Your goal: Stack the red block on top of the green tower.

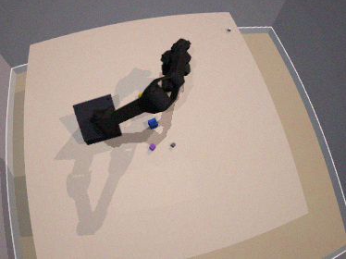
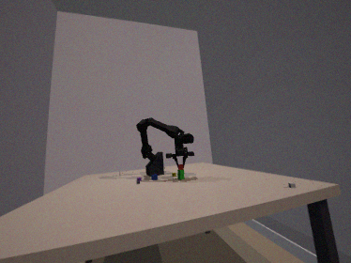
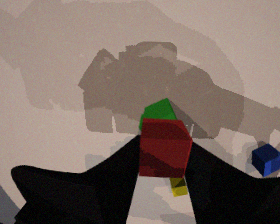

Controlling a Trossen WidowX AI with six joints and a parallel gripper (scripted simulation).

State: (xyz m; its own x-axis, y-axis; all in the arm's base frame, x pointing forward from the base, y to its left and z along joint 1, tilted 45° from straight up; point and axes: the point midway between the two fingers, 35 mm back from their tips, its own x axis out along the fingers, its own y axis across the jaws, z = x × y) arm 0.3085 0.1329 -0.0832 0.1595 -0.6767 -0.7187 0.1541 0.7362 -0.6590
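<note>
Basically clamped on the red block [image 3: 164, 148], gripper [image 3: 164, 160] pointing straight down over the green tower [image 3: 160, 111]. From the wrist view, only a sliver of green peeking out behind the red's top edge, so lined up pretty well but maybe a touch off toward the near side. From the exterior view, red [image 2: 180, 167] sitting right above green [image 2: 181, 174], can't tell if touching yet or just barely apart. Probably held vertical so the block lands flat and doesn't shove the tower sideways. Blue block [image 3: 266, 158], yellow block [image 3: 179, 186] and purple block [image 1: 152, 146] lying nearby, well out of the way. Letting go looks like the next bit, gently.
</note>
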